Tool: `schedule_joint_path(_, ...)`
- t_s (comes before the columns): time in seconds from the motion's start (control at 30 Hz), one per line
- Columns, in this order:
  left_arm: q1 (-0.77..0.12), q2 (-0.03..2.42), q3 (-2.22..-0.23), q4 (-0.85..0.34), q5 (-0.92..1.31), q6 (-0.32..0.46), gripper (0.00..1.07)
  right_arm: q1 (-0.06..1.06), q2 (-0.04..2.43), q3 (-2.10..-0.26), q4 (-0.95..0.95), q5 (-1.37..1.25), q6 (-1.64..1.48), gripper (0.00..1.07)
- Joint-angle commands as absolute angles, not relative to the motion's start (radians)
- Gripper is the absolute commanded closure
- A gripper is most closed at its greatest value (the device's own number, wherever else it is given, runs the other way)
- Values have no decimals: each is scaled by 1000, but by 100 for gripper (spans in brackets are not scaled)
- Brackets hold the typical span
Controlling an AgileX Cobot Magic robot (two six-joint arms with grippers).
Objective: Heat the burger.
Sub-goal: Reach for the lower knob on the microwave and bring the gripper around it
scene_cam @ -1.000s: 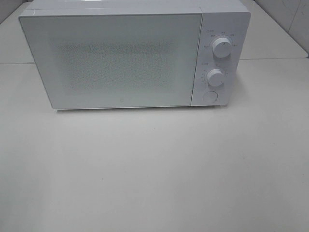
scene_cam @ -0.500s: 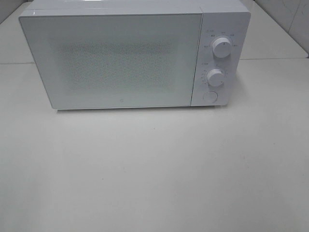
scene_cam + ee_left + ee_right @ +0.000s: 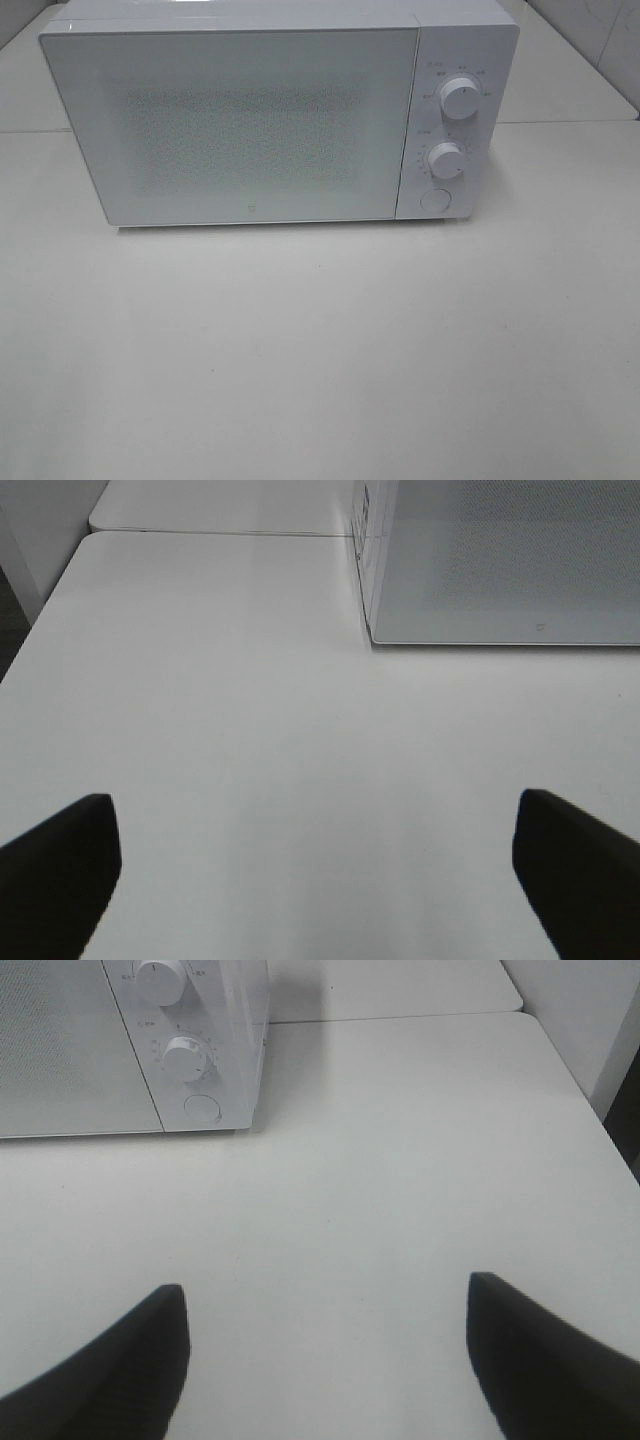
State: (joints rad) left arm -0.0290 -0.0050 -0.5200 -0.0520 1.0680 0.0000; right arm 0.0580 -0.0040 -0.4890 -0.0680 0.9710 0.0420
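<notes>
1. The white table (image 3: 320,360) shows bare in front of the robot in every view.
2. The white microwave (image 3: 240,120) stands at the table's far side, ahead of both arms, its long side facing them.
3. Its door (image 3: 240,130) is closed. The burger is not in view anywhere; it may be behind the dotted window, but that cannot be told.
4. The left gripper (image 3: 315,810) hovers over bare table before the door's left corner, jaws wide apart, holding nothing.
5. The right gripper (image 3: 327,1295) hovers before the control panel, jaws apart and empty.
6. The upper knob (image 3: 459,98), lower knob (image 3: 446,160) and round button (image 3: 434,200) lie nearer the right arm, which is probably better placed for them.
</notes>
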Motion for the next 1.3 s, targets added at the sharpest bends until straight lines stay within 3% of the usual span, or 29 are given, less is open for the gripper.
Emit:
schedule_joint_path(0.03,-26,-24,-516,-52,1071,0,6,58,-33,-488,-67,965,37,32)
schedule_joint_path(1.3,-26,-21,-516,-52,1071,0,6,58,24,-514,-68,878,-32,31)
